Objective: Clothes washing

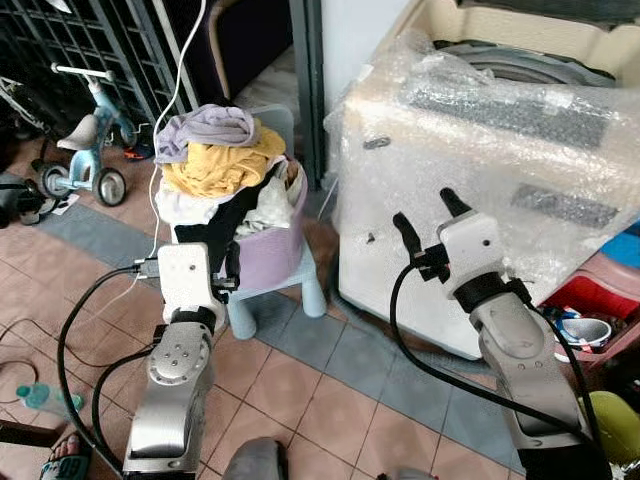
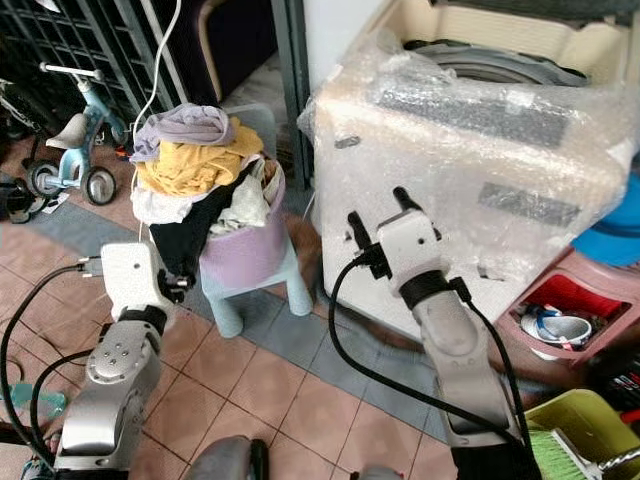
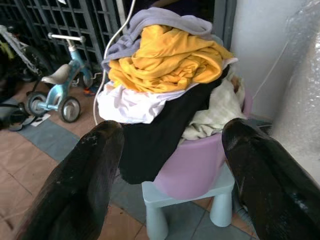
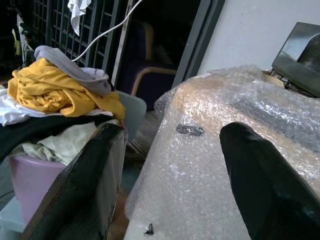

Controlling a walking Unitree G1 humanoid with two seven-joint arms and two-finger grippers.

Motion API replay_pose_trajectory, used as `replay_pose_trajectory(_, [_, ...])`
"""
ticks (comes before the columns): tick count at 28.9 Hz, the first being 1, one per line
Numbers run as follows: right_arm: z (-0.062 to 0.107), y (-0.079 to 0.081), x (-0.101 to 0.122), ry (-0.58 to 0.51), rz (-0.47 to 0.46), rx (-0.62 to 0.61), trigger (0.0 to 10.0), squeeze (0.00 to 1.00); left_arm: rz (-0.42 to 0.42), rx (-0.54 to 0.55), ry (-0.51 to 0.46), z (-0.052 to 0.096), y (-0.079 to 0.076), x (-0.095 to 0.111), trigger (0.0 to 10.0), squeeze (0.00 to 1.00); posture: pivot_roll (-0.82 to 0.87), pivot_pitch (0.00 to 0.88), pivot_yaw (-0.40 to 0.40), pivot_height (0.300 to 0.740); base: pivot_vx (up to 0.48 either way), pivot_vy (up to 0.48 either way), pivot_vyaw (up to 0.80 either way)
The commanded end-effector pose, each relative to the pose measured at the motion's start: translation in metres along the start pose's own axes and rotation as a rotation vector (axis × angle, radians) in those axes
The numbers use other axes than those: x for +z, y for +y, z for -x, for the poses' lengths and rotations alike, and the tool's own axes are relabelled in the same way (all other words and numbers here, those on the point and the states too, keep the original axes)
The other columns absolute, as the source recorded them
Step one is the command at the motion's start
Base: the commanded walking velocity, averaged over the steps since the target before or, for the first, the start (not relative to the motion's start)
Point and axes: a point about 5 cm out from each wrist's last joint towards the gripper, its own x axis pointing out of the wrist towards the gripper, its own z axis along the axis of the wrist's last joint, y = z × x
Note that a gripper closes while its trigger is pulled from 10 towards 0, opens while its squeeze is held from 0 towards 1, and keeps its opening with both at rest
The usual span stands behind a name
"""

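Observation:
A purple laundry basket (image 1: 268, 255) stands on a pale blue stool (image 1: 305, 290), heaped with clothes: a grey garment (image 1: 205, 125) on top, a yellow one (image 1: 225, 165) under it, then white, black and cream pieces. My left gripper (image 3: 172, 132) hovers low in front of the basket, open and empty, a short way from the black cloth (image 3: 155, 135). To the right stands a top-loading washing machine (image 1: 480, 150) wrapped in bubble wrap. My right gripper (image 1: 425, 210) is raised before its front corner, open, holding nothing.
A blue child's tricycle (image 1: 85, 150) stands at the left by a dark metal gate (image 1: 80, 40). A white cable (image 1: 175, 90) hangs down behind the basket. A red basin (image 1: 585, 300) and a yellow-green bin (image 2: 590, 420) sit low right. A sandalled foot (image 1: 65, 460) is at bottom left.

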Motion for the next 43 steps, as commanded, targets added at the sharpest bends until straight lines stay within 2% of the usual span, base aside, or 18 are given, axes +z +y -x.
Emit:
replay_pose_trajectory(1, [0.0,-0.002,-0.002,0.007,-0.004,0.001,10.0,0.0,-0.001,0.011,-0.009,-0.001,0.0,0.002,10.0,0.0,0.01,0.095,0.041,0.74,0.394,0.274,0.0])
replay_pose_trajectory(15, [-0.003,0.0,0.002,-0.014,0.0,0.015,10.0,0.0,-0.01,0.015,-0.03,-0.006,-0.002,0.006,10.0,0.0,0.01,0.096,0.042,0.74,0.377,0.296,0.0])
replay_pose_trajectory(17, [-0.002,-0.001,0.002,-0.012,0.011,0.017,10.0,0.0,0.009,0.05,0.007,-0.006,0.0,0.002,10.0,0.0,0.01,0.098,0.041,0.74,0.392,0.278,0.0])
replay_pose_trajectory(19, [-0.001,0.002,0.002,-0.02,0.044,0.049,10.0,0.0,0.016,0.068,0.021,-0.007,0.0,0.001,10.0,0.0,0.01,0.099,0.041,0.74,0.0,0.424,0.8])
replay_pose_trajectory(27, [-0.002,0.005,0.003,-0.025,0.036,0.062,10.0,0.0,-0.016,0.052,-0.004,-0.007,-0.001,0.004,10.0,0.0,0.01,0.102,0.035,0.74,0.0,0.451,0.8])
replay_pose_trajectory(32, [-0.003,0.005,0.003,-0.027,0.036,0.065,10.0,0.0,-0.027,0.047,-0.015,-0.007,-0.001,0.005,10.0,0.0,0.01,0.104,0.033,0.74,0.312,0.361,0.77])
replay_pose_trajectory(37, [-0.004,0.005,0.003,-0.026,0.033,0.075,10.0,0.0,-0.005,0.047,-0.008,-0.006,-0.004,0.004,10.0,0.0,0.01,0.106,0.03,0.74,0.293,0.215,0.0])
replay_pose_trajectory(43, [-0.011,0.007,0.003,-0.023,0.025,0.079,10.0,0.0,-0.026,0.022,-0.022,-0.005,-0.007,0.005,10.0,0.0,0.02,0.108,0.022,0.74,0.0,0.0,0.0])
